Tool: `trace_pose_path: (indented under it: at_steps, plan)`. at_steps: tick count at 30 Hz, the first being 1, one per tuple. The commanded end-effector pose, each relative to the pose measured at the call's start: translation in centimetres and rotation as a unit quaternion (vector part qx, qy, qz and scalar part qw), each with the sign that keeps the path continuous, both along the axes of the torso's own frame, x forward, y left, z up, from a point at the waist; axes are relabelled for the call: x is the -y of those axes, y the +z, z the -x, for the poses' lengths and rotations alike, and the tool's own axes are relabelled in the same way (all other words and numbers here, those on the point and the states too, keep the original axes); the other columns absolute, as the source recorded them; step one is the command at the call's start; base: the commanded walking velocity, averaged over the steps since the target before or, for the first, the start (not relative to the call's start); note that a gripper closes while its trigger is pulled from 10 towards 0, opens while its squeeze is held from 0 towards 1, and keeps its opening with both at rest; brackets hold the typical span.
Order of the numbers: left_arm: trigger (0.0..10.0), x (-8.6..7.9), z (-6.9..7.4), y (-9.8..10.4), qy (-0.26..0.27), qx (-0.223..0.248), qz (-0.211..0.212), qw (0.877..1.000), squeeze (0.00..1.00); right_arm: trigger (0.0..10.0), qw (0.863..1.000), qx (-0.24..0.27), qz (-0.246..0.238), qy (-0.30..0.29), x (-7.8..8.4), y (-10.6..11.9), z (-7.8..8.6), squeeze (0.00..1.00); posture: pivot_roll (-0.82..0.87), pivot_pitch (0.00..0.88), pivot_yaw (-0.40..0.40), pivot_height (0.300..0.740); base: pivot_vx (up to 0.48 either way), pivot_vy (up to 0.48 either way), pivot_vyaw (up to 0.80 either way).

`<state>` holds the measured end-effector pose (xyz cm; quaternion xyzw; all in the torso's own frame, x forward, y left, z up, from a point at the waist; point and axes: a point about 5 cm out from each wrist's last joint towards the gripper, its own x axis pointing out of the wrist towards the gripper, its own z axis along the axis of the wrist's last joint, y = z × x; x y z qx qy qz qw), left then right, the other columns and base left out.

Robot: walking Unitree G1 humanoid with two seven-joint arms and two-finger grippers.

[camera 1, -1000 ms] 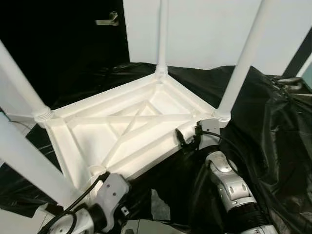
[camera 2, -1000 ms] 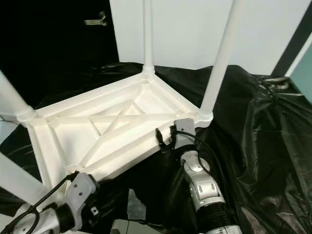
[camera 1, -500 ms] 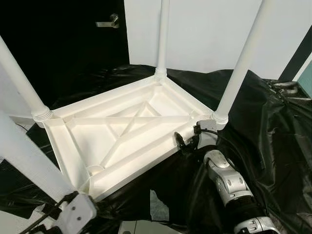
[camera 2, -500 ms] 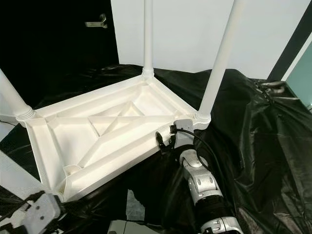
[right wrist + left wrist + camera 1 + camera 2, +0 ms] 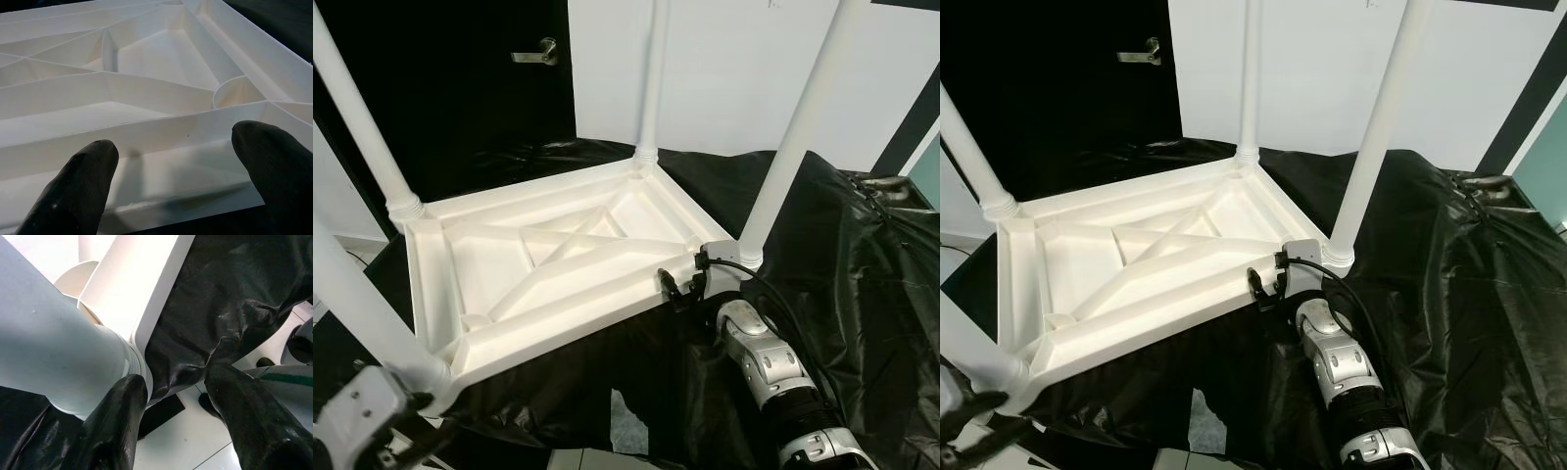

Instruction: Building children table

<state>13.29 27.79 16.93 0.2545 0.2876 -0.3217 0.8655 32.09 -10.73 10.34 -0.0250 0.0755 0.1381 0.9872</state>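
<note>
The white plastic children's table (image 5: 558, 264) lies upside down on black sheeting, its ribbed underside up. Legs stand in its corners: far (image 5: 651, 88), right (image 5: 798, 127), left (image 5: 367, 127) and near-left (image 5: 352, 304). My right gripper (image 5: 680, 287) sits at the tabletop's near right edge. In the right wrist view it (image 5: 171, 176) is open, its fingers (image 5: 73, 191) spread before the rim wall (image 5: 146, 132) with nothing between them. My left wrist (image 5: 357, 421) is low at the near-left corner. That gripper (image 5: 176, 382) is open beside the base of the near-left leg (image 5: 54, 357).
Crumpled black plastic sheeting (image 5: 862, 284) covers the ground around the table and rises at the right. A white wall (image 5: 724, 69) stands behind, beside a dark door with a lever handle (image 5: 533, 54). A patch of pale floor (image 5: 626, 431) shows through the sheeting near me.
My left arm has drawn back from the table's near corner toward the lower left. The right gripper stays at the table's edge. The view has lifted a little.
</note>
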Motion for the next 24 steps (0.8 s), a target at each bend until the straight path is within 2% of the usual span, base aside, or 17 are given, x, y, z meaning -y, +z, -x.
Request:
trace_pose_path:
  at_steps: [1,2,5,8,9,11,13,15,16,17,18,19,20,21,22,23,24]
  plan:
    - [10.0,-2.4,-0.3,0.8,0.049,0.023,-0.072,0.996,0.0,10.0,0.999,-0.032,0.015,-0.019,1.0,-1.4,0.3,0.0,0.23,0.0,-0.05,0.74,0.0,0.0,0.0]
    - [10.0,-3.1,-0.3,0.8,0.057,0.019,-0.094,0.994,0.0,10.0,0.999,-0.032,0.017,-0.018,1.0,-1.4,0.2,0.0,0.22,0.0,-0.051,0.74,0.0,0.0,0.0]
    - [10.0,-4.6,-0.5,1.2,0.077,0.025,-0.122,0.989,0.0,10.0,0.999,-0.032,0.02,-0.018,1.1,-1.4,0.1,0.0,0.22,0.0,-0.049,0.74,0.0,0.0,0.0]
    - [10.0,-6.1,-1.2,1.9,0.114,0.051,-0.127,0.984,0.0,10.0,0.999,-0.031,0.022,-0.019,1.1,-1.4,0.1,0.0,0.21,0.0,-0.05,0.74,0.0,0.0,0.0]
    - [10.0,-6.1,-1.2,1.9,0.114,0.051,-0.127,0.984,0.0,10.0,0.999,-0.031,0.022,-0.019,1.1,-1.4,0.1,0.0,0.21,0.0,-0.05,0.74,0.0,0.0,0.0]
    - [10.0,-7.2,-1.5,2.3,0.125,0.068,-0.145,0.979,0.0,10.0,0.999,-0.03,0.024,-0.019,1.2,-1.3,0.1,0.0,0.21,0.0,-0.052,0.74,0.0,0.0,0.0]
    - [10.0,-7.2,-1.5,2.3,0.125,0.068,-0.145,0.979,0.0,10.0,0.999,-0.03,0.024,-0.019,1.2,-1.3,0.1,0.0,0.21,0.0,-0.052,0.74,0.0,0.0,0.0]
    - [10.0,-7.9,-1.8,2.6,0.138,0.08,-0.157,0.975,0.0,10.0,0.999,-0.03,0.025,-0.019,1.2,-1.3,0.0,0.0,0.2,0.0,-0.049,0.74,0.0,0.0,0.0]
    - [10.0,-8.6,-2.8,3.0,0.157,0.116,-0.164,0.967,0.0,10.0,0.999,-0.027,0.026,-0.019,1.3,-1.2,0.0,0.0,0.2,0.0,-0.047,0.74,0.0,0.0,0.0]
    - [10.0,-8.6,-2.8,3.0,0.157,0.116,-0.164,0.967,0.0,10.0,0.999,-0.027,0.026,-0.019,1.3,-1.2,0.0,0.0,0.2,0.0,-0.047,0.74,0.0,0.0,0.0]
    - [10.0,-9.0,-3.8,3.3,0.174,0.153,-0.16,0.96,0.0,10.0,0.999,-0.023,0.024,-0.017,1.2,-1.1,0.1,0.0,0.19,0.0,-0.045,0.74,0.0,0.0,0.0]
    - [10.0,-9.0,-3.8,3.3,0.174,0.153,-0.16,0.96,0.0,10.0,0.999,-0.023,0.024,-0.017,1.2,-1.1,0.1,0.0,0.19,0.0,-0.045,0.74,0.0,0.0,0.0]
    - [10.0,-9.1,-5.0,3.6,0.189,0.202,-0.164,0.947,0.0,10.0,1.0,-0.014,0.021,-0.013,1.0,-0.8,0.2,0.0,0.19,0.0,-0.044,0.74,0.0,0.0,0.0]
    - [10.0,-9.2,-6.5,3.9,0.225,0.259,-0.134,0.93,0.0,10.0,1.0,0.0,0.015,-0.005,0.7,-0.5,0.4,0.0,0.18,0.0,-0.042,0.74,0.0,0.0,0.0]
    - [10.0,-9.2,-6.5,3.9,0.225,0.259,-0.134,0.93,0.0,10.0,1.0,0.0,0.015,-0.005,0.7,-0.5,0.4,0.0,0.18,0.0,-0.042,0.74,0.0,0.0,0.0]
    - [10.0,-9.3,-7.6,4.1,0.257,0.299,-0.102,0.913,0.0,10.0,1.0,0.008,0.01,0.001,0.4,-0.2,0.7,0.0,0.17,0.0,-0.042,0.74,0.0,0.0,0.0]
    - [10.0,-9.3,-7.6,4.1,0.257,0.299,-0.102,0.913,0.0,10.0,1.0,0.008,0.01,0.001,0.4,-0.2,0.7,0.0,0.17,0.0,-0.042,0.74,0.0,0.0,0.0]
